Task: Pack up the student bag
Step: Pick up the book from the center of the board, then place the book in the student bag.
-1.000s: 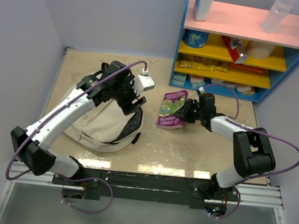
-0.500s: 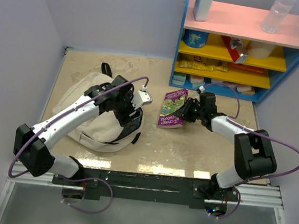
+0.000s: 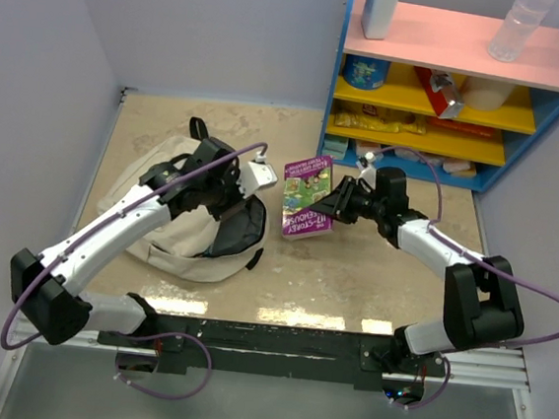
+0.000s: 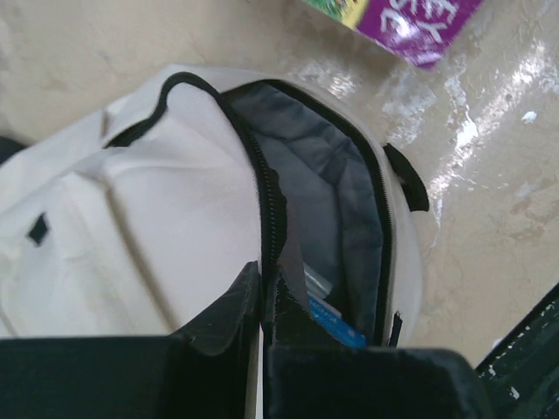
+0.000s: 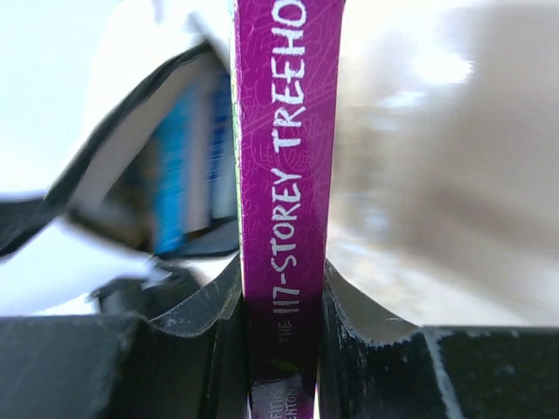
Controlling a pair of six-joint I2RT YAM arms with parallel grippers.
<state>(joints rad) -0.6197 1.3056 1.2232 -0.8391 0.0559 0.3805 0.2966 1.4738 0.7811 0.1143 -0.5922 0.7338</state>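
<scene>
The student bag (image 3: 184, 250) lies slumped on the left half of the table (image 3: 352, 276), a soft beige fabric sack with black zipper trim. Its mouth gapes toward the right and shows smooth grey lining (image 4: 325, 179). The corner of something blue (image 4: 336, 319) sits deep inside. The left gripper (image 3: 231, 197) is at the far edge of that mouth. In the left wrist view its black fingers (image 4: 218, 327) stand almost together, pinching the zippered rim of the bag between them.

Just right of the opening, a flat purple paperback (image 3: 301, 210) is tilted above the glossy, mottled tabletop. The right gripper (image 3: 338, 200) clamps it from the right, jaws pressed against both covers, the white-lettered spine (image 5: 284, 175) upright between them. At the far right stands a blue-framed shelf (image 3: 445, 37) with pink and yellow boards.
</scene>
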